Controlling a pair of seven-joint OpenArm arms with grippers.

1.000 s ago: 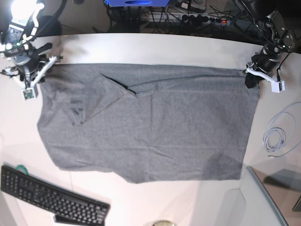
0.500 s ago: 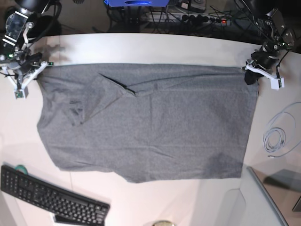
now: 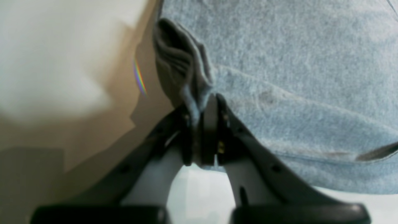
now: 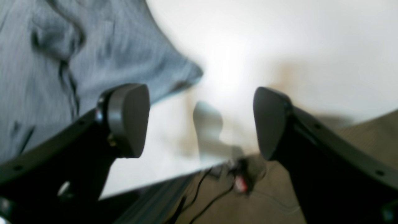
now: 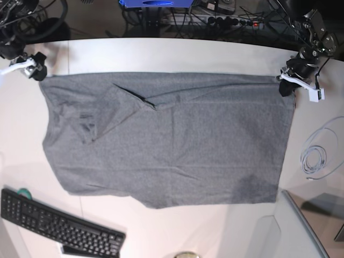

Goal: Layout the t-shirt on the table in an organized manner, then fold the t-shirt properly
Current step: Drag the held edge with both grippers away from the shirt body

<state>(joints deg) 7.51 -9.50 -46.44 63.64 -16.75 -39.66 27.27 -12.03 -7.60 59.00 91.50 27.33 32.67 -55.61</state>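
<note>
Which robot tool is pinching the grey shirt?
The left tool, shut on a bunched corner of the t-shirt. The right tool gapes open, holding nothing.

The right hand (image 4: 200,121) hangs with its fingers (image 4: 127,119) spread wide, nothing between them. The grey t-shirt (image 4: 77,62) lies past its left finger on the white worktop (image 4: 279,46), corner pointing between the fingers.

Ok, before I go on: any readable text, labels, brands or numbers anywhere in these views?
None readable.
t-shirt: plain, no print showing.
keyboard: key legends too small to read.
blue item beyond the table: no text legible.
</note>
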